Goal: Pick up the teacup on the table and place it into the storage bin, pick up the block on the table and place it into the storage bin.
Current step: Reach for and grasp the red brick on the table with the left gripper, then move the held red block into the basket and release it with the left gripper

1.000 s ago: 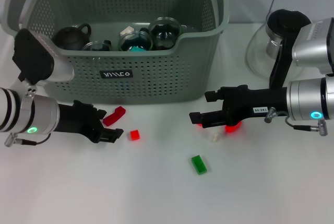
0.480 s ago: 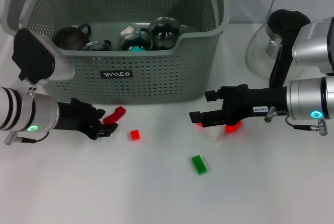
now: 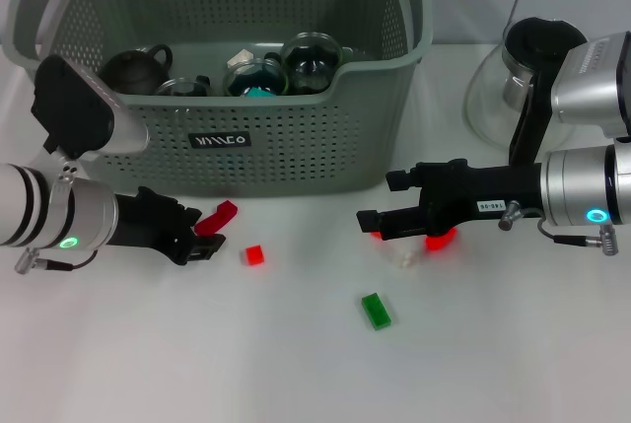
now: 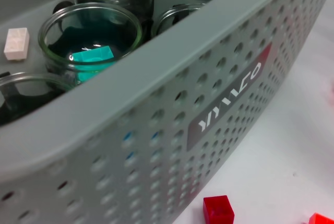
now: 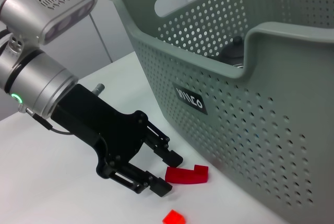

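The grey-green storage bin (image 3: 296, 152) stands at the back and holds glass teacups (image 3: 256, 76) and a dark teapot (image 3: 136, 66). Blocks lie on the white table in front of it: a curved red block (image 3: 217, 217), a small red block (image 3: 254, 254), a green block (image 3: 376, 310) and a white block (image 3: 404, 256). My left gripper (image 3: 209, 229) is closing, low over the table, its tips right at the curved red block (image 5: 186, 174). To the right, my right gripper (image 3: 378, 201) hovers open above a red piece (image 3: 440, 243).
A glass carafe with a black lid (image 3: 515, 73) stands at the back right. In the left wrist view the bin wall (image 4: 156, 93) fills the picture, with a teal block (image 4: 93, 56) inside a glass and a small red block (image 4: 218, 209) on the table below.
My left gripper has shifted slightly back toward the bin, closer to the curved red block. The right arm and the blocks have not moved.
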Robot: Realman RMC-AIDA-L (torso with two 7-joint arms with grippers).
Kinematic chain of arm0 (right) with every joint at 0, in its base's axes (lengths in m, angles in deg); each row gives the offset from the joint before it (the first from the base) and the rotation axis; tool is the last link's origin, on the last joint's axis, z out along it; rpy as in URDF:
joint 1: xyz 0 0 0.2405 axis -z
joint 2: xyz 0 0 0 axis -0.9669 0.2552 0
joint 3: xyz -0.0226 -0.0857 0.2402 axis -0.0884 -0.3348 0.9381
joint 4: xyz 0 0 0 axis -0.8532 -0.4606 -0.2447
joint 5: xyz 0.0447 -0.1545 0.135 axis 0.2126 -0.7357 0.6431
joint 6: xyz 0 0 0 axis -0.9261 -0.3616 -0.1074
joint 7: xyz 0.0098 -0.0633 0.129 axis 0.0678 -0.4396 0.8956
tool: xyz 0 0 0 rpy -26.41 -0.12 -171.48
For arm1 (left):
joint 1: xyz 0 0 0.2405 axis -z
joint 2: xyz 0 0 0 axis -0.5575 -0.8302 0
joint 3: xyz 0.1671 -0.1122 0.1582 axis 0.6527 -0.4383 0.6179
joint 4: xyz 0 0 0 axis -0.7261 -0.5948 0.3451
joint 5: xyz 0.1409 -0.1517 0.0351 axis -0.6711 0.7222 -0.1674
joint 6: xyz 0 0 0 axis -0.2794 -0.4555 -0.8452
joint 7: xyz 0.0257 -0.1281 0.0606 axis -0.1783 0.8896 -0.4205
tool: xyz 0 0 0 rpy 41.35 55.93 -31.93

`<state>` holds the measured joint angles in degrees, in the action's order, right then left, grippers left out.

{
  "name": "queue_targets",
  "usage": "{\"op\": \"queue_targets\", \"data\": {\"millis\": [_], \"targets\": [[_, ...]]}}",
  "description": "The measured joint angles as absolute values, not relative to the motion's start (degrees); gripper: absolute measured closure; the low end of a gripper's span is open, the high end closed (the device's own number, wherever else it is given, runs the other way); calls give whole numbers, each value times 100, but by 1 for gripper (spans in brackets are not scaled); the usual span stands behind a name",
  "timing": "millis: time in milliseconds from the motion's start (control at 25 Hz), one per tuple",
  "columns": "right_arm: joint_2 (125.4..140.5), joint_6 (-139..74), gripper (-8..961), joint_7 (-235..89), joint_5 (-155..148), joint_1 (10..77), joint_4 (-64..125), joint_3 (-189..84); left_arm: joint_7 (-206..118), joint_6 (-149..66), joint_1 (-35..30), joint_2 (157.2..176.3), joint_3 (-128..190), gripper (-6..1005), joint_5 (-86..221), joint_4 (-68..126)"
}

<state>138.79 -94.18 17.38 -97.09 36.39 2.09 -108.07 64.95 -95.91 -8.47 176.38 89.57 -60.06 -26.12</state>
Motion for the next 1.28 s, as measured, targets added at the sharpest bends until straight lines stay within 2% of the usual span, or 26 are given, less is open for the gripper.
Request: {"op": "queue_targets", "data": {"millis": [760, 1040, 1280], "targets": [[13873, -9419, 39, 1730, -9709, 3659, 210, -10808, 6944, -9618, -798, 17642, 9173, 822, -6252, -2783], [13873, -9426, 39, 1711, -9709, 3668, 210, -10808, 7105, -10179, -821, 17641, 9078, 823, -6150, -3085], [13856, -9461, 38, 1729, -9709, 3678, 209, -10822, 7394, -11542, -707, 17600, 8490, 823, -5667, -3432]]}}
